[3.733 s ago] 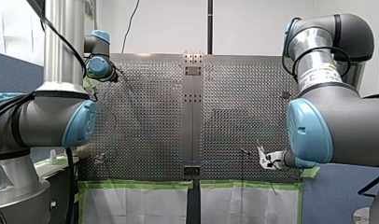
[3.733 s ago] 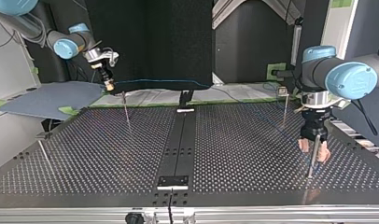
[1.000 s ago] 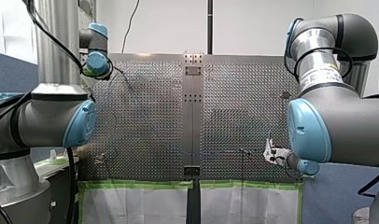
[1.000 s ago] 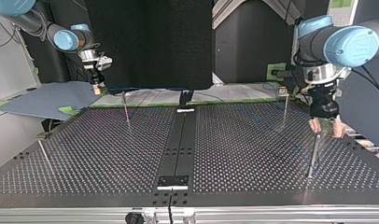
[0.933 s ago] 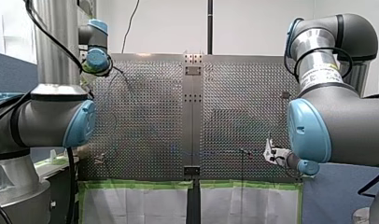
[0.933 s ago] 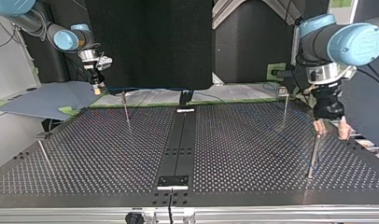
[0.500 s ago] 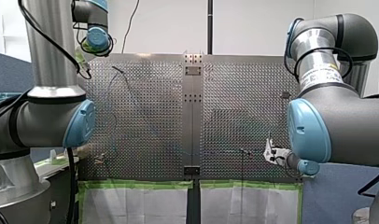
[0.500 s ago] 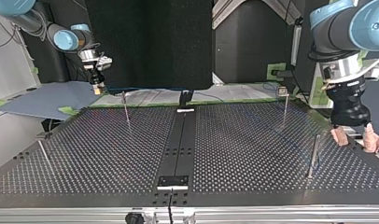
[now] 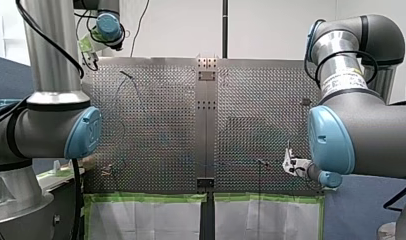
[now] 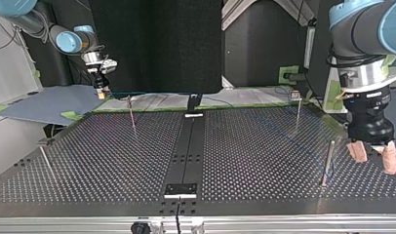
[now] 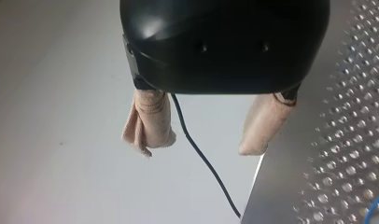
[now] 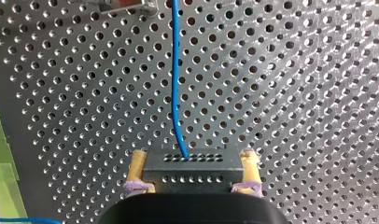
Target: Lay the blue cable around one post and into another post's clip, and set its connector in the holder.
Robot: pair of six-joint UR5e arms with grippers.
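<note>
1. Pads (image 12: 139, 163) of my right gripper (image 12: 193, 157): yellow, clenched on both ends of the black connector (image 12: 192, 173). Same grasp as 3.7 s ago.
2. Blue cable (image 12: 175, 70) leaves the connector's front face and runs straight ahead of that gripper, above the perforated table (image 12: 295, 93).
3. Top view: right gripper has shifted slightly away from the thin post (image 10: 131, 113) beside it since 3.7 s ago. No shift over the last second. Cable stretches from the gripper past that post.
4. Connector is held in the air, not yet set down.
5. My left gripper (image 11: 206, 137): released, beige pads (image 11: 148, 123) spread. Only a thin black wire (image 11: 201, 154) hangs through the gap.
6. Biggest change: 3.7 s ago the left gripper was low, pads at the near post (image 10: 327, 163). It has since backed off in stages and now hangs beyond the table's side edge, with that post apart from it on the table side.
7. Left wrist view: table edge is just beside the pads, and a short bit of blue cable lies on the table beyond it.
8. Cannot tell whether the cable touches the near post; it is too faint there.
</note>
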